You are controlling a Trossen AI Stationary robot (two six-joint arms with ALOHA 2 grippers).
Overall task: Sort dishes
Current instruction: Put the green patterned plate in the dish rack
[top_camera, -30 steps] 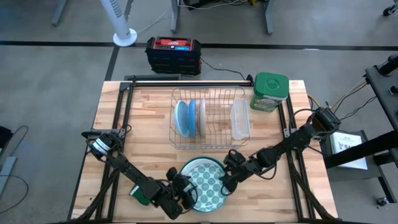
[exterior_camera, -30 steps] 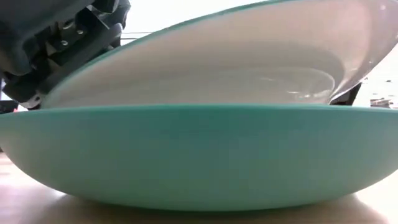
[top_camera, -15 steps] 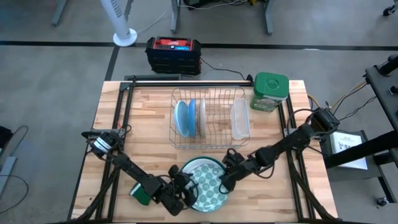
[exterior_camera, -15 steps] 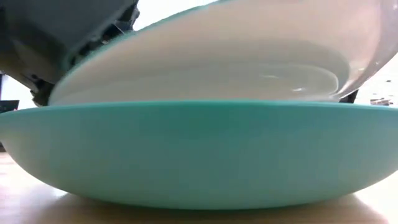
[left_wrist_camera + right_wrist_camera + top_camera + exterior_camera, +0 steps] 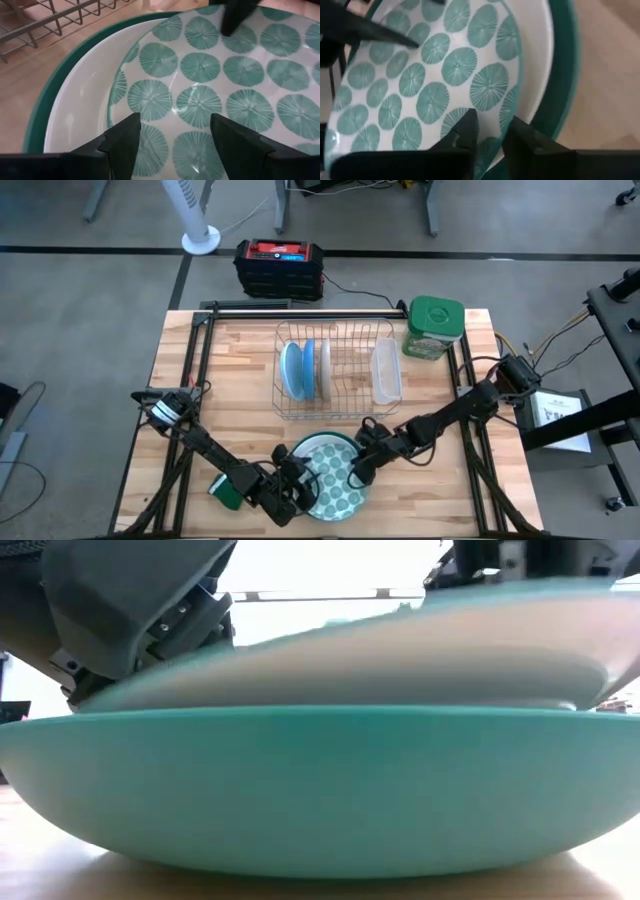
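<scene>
A plate patterned with teal discs (image 5: 210, 100) lies tilted in a larger white plate with a teal rim and back (image 5: 320, 790), near the table's front edge. Its right side (image 5: 560, 620) is raised and its left side rests in the larger plate. My right gripper (image 5: 492, 137) is shut on the patterned plate's right rim. My left gripper (image 5: 172, 145) stands open over that plate's left edge. Blue plates (image 5: 293, 368) and white plates (image 5: 322, 366) stand on edge in the wire rack (image 5: 345, 408). My right gripper pinches the patterned plate's right rim (image 5: 496, 116) between its two fingers, one finger (image 5: 466, 126) over the patterned face and the other (image 5: 522, 142) outside the rim. The fingers slant down from the table's right. Whether my left gripper touches the plate, I cannot tell.
A green-lidded clear container (image 5: 435, 327) stands at the far right corner. A clear tub (image 5: 386, 372) sits in the rack's right end. A small green sponge (image 5: 222, 493) lies near the front edge, left of the plates, beside my left arm.
The patterned plate's raised right side has come lower, so the plate lies flatter on the larger one; its left side has stayed in place. My right gripper has sunk with it and now shows above that rim in the low view.
</scene>
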